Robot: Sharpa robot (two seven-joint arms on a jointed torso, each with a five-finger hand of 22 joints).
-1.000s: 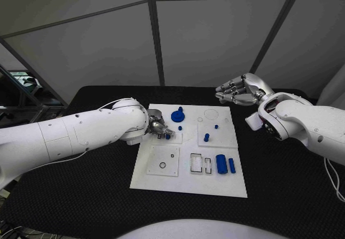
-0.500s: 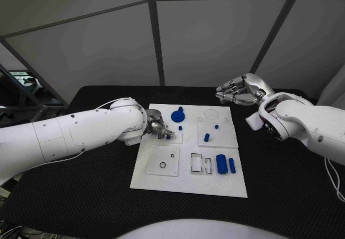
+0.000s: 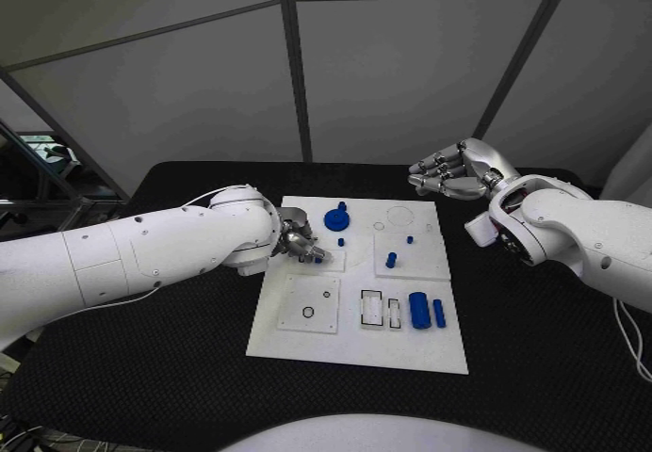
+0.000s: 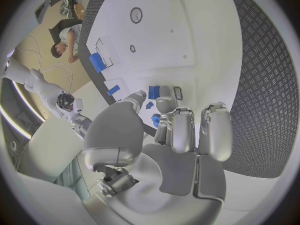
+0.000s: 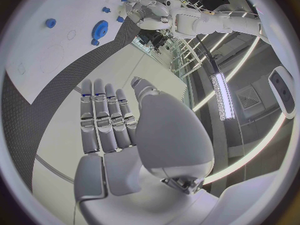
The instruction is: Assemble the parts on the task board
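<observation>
A: Where is the task board point(image 3: 360, 353)?
B: Centre of the frame, on the black table point(image 3: 163, 377). A blue gear point(image 3: 337, 220) sits near its top edge, small blue pegs point(image 3: 390, 259) just below, and two blue cylinders point(image 3: 424, 311) lie at lower right.

A: And the hands?
B: The left hand point(image 3: 301, 242) rests over the board's upper left part, fingers bent down. The right hand point(image 3: 460, 169) hovers in the upper right, beyond the board, fingers curled, holding nothing.
</observation>
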